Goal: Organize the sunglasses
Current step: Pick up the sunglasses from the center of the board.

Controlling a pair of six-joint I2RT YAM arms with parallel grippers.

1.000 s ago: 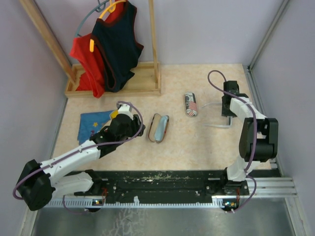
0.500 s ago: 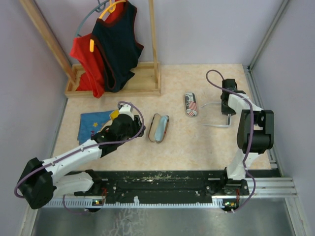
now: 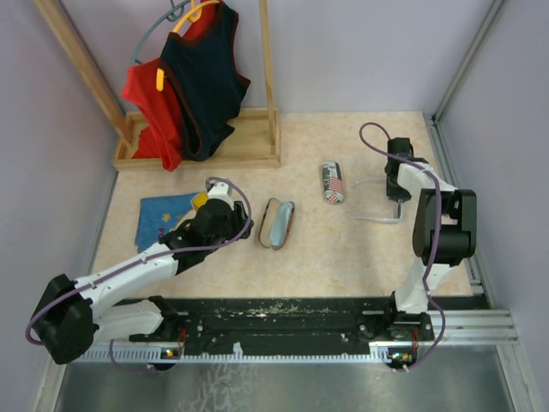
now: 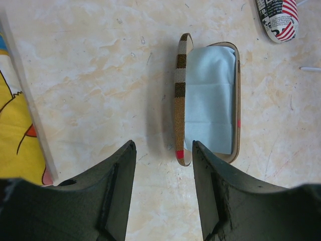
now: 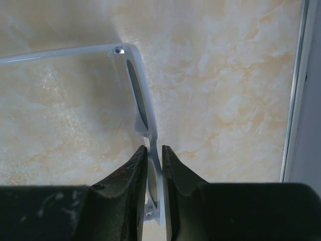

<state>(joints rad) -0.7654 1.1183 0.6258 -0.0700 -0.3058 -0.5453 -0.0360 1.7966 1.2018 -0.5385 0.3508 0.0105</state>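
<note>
Bridge of white-grey sunglasses (image 5: pixel 143 113) close between right fingers (image 5: pixel 128 175)

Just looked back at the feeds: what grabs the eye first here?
At the far right, the right gripper has its jaws pinched on the white sunglasses. Mid-table, the open plaid case holding a light-blue cloth lies just ahead of the left gripper, whose jaws stand open. Red and navy tops hang back left.
</note>
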